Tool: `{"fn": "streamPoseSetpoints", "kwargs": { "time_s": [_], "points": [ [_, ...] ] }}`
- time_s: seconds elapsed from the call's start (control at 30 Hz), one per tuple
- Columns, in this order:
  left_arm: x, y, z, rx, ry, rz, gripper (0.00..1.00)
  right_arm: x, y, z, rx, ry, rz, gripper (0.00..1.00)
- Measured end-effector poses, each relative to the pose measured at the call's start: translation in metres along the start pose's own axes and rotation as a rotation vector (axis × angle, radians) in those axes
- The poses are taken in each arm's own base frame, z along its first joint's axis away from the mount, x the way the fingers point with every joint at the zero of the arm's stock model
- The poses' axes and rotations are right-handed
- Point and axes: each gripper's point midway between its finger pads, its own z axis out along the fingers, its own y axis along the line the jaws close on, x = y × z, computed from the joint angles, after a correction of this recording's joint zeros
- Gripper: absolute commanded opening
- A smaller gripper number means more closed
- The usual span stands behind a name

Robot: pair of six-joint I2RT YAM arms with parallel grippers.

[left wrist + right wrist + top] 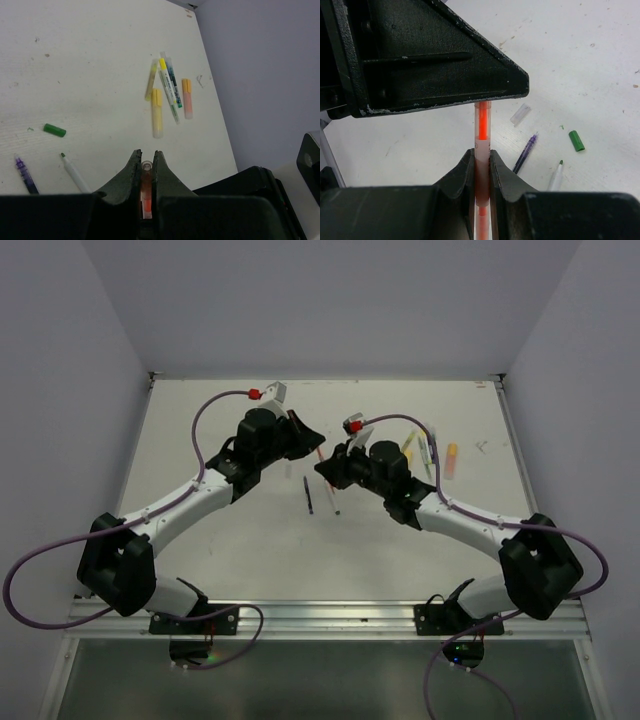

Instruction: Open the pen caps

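Observation:
A pink-red pen (482,131) with a clear barrel spans between my two grippers above the table. My right gripper (481,153) is shut on its barrel, and my left gripper (145,156) is shut on its other end (145,172). Seen from above, the left gripper (312,443) and the right gripper (328,468) meet mid-table around the pen (319,453). Whether the left jaws hold its cap is hidden. A loose green cap (576,140) and a clear cap (520,114) lie on the table.
Below the grippers lie a purple pen (526,152) and a white pen with a green tip (556,175). Further right lie a yellow highlighter (157,112), an orange highlighter (187,97) and several thin pens (170,82). Grey walls enclose the table (230,540).

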Motion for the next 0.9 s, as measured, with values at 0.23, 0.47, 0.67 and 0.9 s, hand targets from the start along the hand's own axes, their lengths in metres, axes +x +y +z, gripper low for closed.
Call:
{"fn": "streamPoseSetpoints", "kwargs": {
  "time_s": [0.23,0.47,0.67,0.9],
  "points": [
    [0.002,-0.003,-0.001,0.015,0.014,-0.008,0.0,0.001,0.0,-0.005,-0.001,-0.014,-0.001,0.0],
    [0.003,-0.009,-0.001,0.045,0.017,-0.01,0.0,-0.001,0.0,-0.009,0.0,-0.028,-0.002,0.0],
    [0.005,-0.009,-0.002,0.053,0.019,-0.026,0.0,0.003,0.0,-0.014,0.0,-0.024,0.002,0.0],
    [-0.139,-0.012,-0.025,0.05,-0.478,-0.049,0.0,0.144,-0.028,-0.064,0.109,0.417,0.071,0.0]
  ]
}}
